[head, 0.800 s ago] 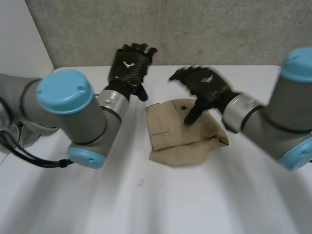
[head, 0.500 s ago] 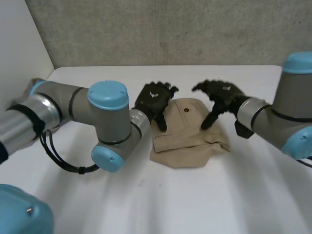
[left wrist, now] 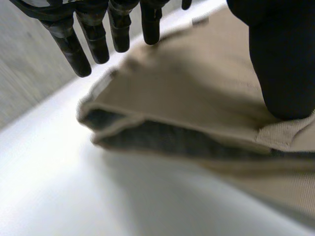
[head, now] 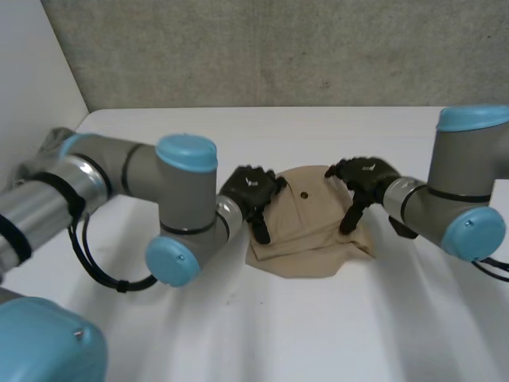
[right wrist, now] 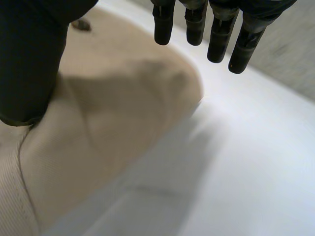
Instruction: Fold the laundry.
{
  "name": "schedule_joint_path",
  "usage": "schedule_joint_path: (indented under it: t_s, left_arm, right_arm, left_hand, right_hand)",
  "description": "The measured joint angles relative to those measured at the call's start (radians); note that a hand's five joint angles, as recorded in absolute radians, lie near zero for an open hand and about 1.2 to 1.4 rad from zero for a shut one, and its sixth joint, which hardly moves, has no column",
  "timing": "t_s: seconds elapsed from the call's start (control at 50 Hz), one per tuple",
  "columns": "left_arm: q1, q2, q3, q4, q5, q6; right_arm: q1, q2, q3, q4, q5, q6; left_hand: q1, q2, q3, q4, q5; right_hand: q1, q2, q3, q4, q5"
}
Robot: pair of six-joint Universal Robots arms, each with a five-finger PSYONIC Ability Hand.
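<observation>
A folded tan garment [head: 310, 227] with a small dark button lies in the middle of the white table [head: 334, 326]. My left hand [head: 250, 191] is low at the garment's left edge; in the left wrist view its thumb [left wrist: 285, 64] rests on the tan cloth [left wrist: 197, 98] while its straight fingers [left wrist: 78, 54] hover beyond the folded edge. My right hand [head: 364, 177] stands at the garment's right edge. There its thumb [right wrist: 27, 64] presses on the cloth [right wrist: 113, 118], and its straight fingers [right wrist: 211, 34] hang over bare table. Both hands are open.
My left arm's wrist [head: 179, 215] sits low over the table just left of the garment. The right arm [head: 461, 199] comes in from the right side. A grey concrete wall [head: 278, 48] closes the far edge.
Both hands came down from above the table's far side to the garment's two side edges. The left arm swung in toward the middle. The garment has kept its place.
</observation>
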Motion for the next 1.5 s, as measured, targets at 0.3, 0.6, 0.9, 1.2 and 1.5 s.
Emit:
schedule_joint_path:
  t_s: [0.3,0.6,0.9,1.2,1.5]
  left_arm:
    - [0.04,0.391,-0.198,0.011,0.146,-0.127]
    - [0.105,0.58,-0.443,0.019,0.323,-0.22]
    - [0.1,0.588,-0.453,0.034,0.313,-0.218]
    - [0.102,0.615,-0.482,0.075,0.261,-0.226]
    - [0.104,0.607,-0.465,0.087,0.24,-0.225]
  right_arm:
    - [-0.058,-0.271,0.324,-0.162,0.136,0.253]
    - [-0.081,-0.163,0.423,-0.198,-0.045,0.436]
    - [-0.067,-0.051,0.333,-0.259,-0.047,0.467]
    - [-0.054,0.035,0.102,-0.303,-0.045,0.441]
    - [-0.193,0.426,-0.742,-0.054,0.068,0.368]
  left_hand:
    - [0.0,-0.001,0.0,0.0,0.0]
    - [0.0,-0.001,0.0,0.0,0.0]
    - [0.0,-0.001,0.0,0.0,0.0]
    - [0.0,-0.001,0.0,0.0,0.0]
    - [0.0,-0.001,0.0,0.0,0.0]
  right_hand:
    - [0.0,0.0,0.0,0.0,0.0]
    - [0.0,0.0,0.0,0.0,0.0]
    - [0.199,0.223,0.22,0.181,0.153]
    - [0.721,0.961,0.915,0.949,0.823]
    - [0.747,0.963,0.927,0.952,0.836]
